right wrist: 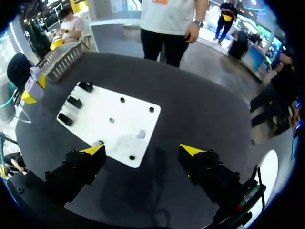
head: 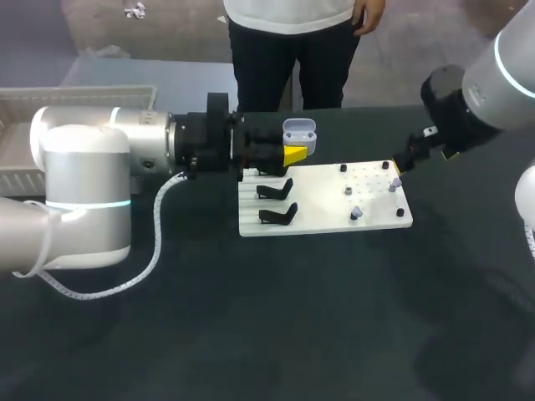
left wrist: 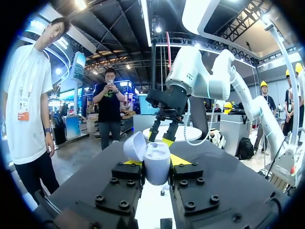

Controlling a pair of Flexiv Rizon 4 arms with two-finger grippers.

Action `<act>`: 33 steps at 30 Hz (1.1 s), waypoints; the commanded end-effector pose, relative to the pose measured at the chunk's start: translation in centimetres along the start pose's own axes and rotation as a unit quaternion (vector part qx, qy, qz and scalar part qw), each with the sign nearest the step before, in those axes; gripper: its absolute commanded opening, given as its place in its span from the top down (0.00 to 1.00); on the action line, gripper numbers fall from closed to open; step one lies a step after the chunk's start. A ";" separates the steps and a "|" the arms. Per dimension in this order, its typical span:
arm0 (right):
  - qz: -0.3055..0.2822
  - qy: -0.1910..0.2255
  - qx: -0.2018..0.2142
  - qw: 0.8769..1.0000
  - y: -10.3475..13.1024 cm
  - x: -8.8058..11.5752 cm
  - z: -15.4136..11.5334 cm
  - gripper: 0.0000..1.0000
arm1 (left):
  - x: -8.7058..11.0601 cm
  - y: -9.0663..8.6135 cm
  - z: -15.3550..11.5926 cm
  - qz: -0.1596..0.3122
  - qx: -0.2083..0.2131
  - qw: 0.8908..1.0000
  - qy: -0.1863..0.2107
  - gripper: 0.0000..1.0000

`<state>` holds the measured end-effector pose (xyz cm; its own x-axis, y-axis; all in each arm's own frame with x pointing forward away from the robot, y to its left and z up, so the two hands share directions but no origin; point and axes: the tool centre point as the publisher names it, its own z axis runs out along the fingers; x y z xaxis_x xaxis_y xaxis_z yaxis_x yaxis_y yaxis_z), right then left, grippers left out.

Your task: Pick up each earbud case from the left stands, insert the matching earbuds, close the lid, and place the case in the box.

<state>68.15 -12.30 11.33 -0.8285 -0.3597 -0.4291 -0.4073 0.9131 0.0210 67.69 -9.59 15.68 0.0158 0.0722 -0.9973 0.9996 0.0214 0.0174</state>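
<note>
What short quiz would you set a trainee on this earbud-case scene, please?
1. Fill in: the fingers of the right pincer stand ___ (open or shut).
2. Which pincer grips the earbud case?
A. the right pincer
B. the left pincer
C. neither
3. True or false: the earbud case's lid is closed.

Key: 1 open; 2 B; 3 false, the lid stands open.
</note>
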 end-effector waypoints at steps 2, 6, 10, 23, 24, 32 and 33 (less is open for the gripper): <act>0.001 0.001 0.030 1.000 0.4 -0.3 0.0 0.00 | 0.1 -0.1 0.0 0.002 -0.002 1.000 -0.003 1.00; 0.001 0.001 0.030 1.000 0.4 -0.3 0.0 0.00 | 0.1 -0.1 0.0 0.002 -0.002 1.000 -0.003 1.00; 0.001 0.001 0.030 1.000 0.4 -0.3 0.0 0.00 | 0.1 -0.1 0.0 0.002 -0.002 1.000 -0.003 1.00; 0.014 0.054 0.049 0.997 0.0 1.0 2.9 0.00 | 0.1 -0.1 0.0 0.002 -0.002 1.000 -0.003 1.00; 0.010 0.060 0.049 0.997 0.1 1.0 3.1 0.00 | 0.1 -0.1 0.0 0.002 -0.002 1.000 -0.003 1.00; 0.002 0.092 0.038 0.995 0.2 0.7 4.8 0.00 | 0.1 -0.1 0.0 0.002 -0.002 1.000 -0.003 1.00; -0.004 0.098 0.037 0.995 0.2 0.7 5.0 0.00 | 0.1 -0.1 0.0 0.002 -0.002 1.000 -0.003 1.00</act>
<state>68.23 -11.93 7.00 -0.8753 -0.3777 -0.3021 -0.3785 0.9238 -0.0582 67.66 -9.57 15.66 0.0157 0.0716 -0.9973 0.9996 0.0222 0.0173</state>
